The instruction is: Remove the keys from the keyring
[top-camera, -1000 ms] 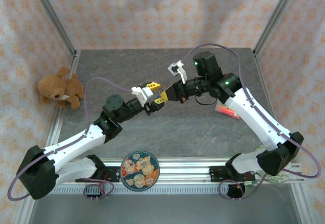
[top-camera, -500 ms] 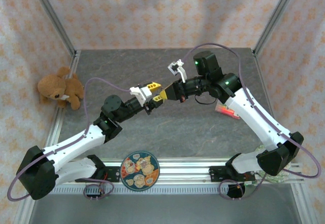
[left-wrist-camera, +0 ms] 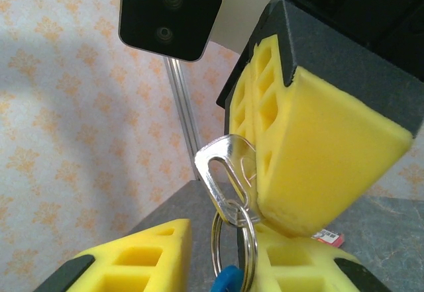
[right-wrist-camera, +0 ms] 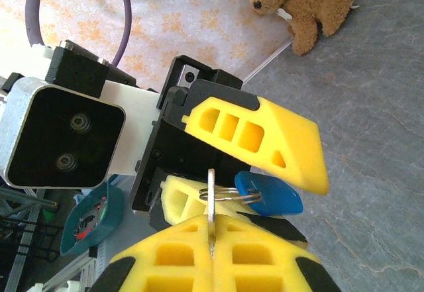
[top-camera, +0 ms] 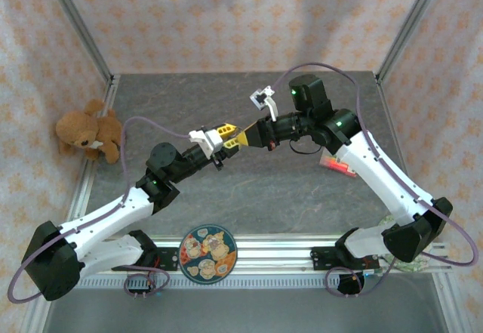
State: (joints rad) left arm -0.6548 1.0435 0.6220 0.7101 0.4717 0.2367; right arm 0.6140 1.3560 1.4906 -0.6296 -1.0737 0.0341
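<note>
Left gripper [top-camera: 234, 138] has crept up and left against the right gripper [top-camera: 249, 132] since a second ago, and its jaws have narrowed. Left elbow has swung outward a little. Right arm is basically unchanged.

State now:
- Both grippers meet tip to tip in mid-air over the middle of the grey table [top-camera: 226, 197].
- Right jaws are pressed together, pinching the key [left-wrist-camera: 237, 163]. In the right wrist view the key sits edge-on with its lower end in the seam between the yellow pads [right-wrist-camera: 172, 259]. In the left wrist view its silvery head lies tilted against the right gripper's big yellow finger [left-wrist-camera: 318, 153].
- The keyring [right-wrist-camera: 268, 198] is attached to the key. Its thin metal ring [left-wrist-camera: 248, 252] is threaded through the key at the end nearest the left fingers [right-wrist-camera: 265, 136], and the blue tag [left-wrist-camera: 228, 284] is on the ring.
- Left jaws are partly spread, straddling ring and tag. The left wrist view shows a gap between one finger and the ring. In the right wrist view the tag sits right under the upper left finger; I can't tell if they touch. No firm pinch is visible.
- Key not yet off the ring.
- Periphery: teddy bear [top-camera: 89, 131] at the table's left edge, patterned plate [top-camera: 207, 252] on the near rail between the arm bases, small red item [top-camera: 337, 165] on the table beside the right forearm.
</note>
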